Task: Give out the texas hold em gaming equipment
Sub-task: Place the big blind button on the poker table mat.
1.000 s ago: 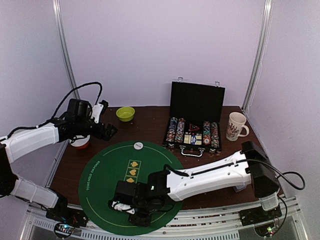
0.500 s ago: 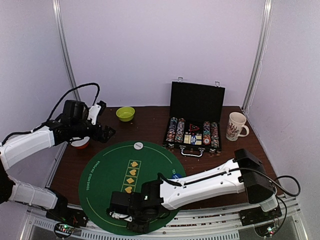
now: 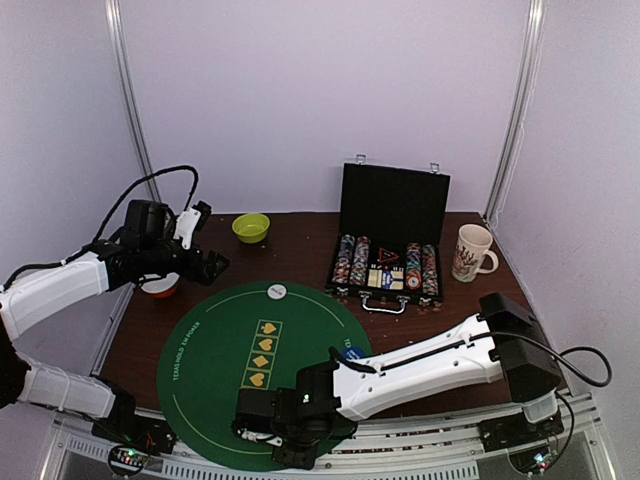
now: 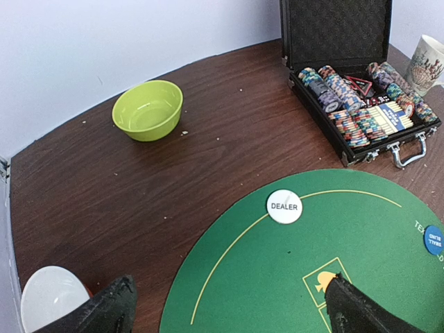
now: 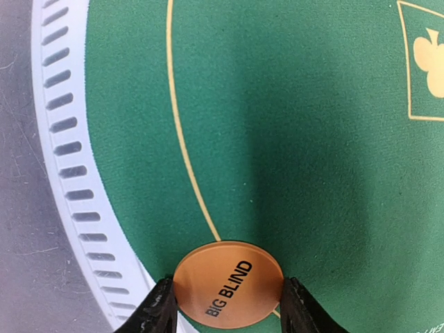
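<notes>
**Big blind reaches the near rim of the felt**

The right gripper point(image 5: 227, 306) is clamped on the orange BIG BLIND disc point(image 5: 227, 283), 1 finger on each side of its edge. The disc sits right over the yellow border line at the near edge of the green mat point(image 5: 312, 139). From the wrist view it looks low over the felt, but whether it already touches the felt cannot be told.

Over the last second the right arm has carried the disc along the near side of the mat, ending a little further right and closer to the table's front edge. As the arm shifts, the blue SMALL BLIND disc point(image 4: 435, 240) comes out from under it in the top view, lying on the right part of the mat. The white DEALER button point(image 4: 284, 207) lies at the far rim, as it did before.

That makes 2 buttons laid down and the 3rd at its spot, so the next move is probably a release here.

The left gripper point(image 4: 232, 305) has barely moved. It hangs with its jaws spread wide and nothing between them, above the left side of the table. The poker chips point(image 4: 347, 104) are all in rows in the open case point(image 4: 336, 31), between the lime-green bowl point(image 4: 147, 109) and the mug point(image 4: 430, 62), so dealing them out remains to be done.
</notes>
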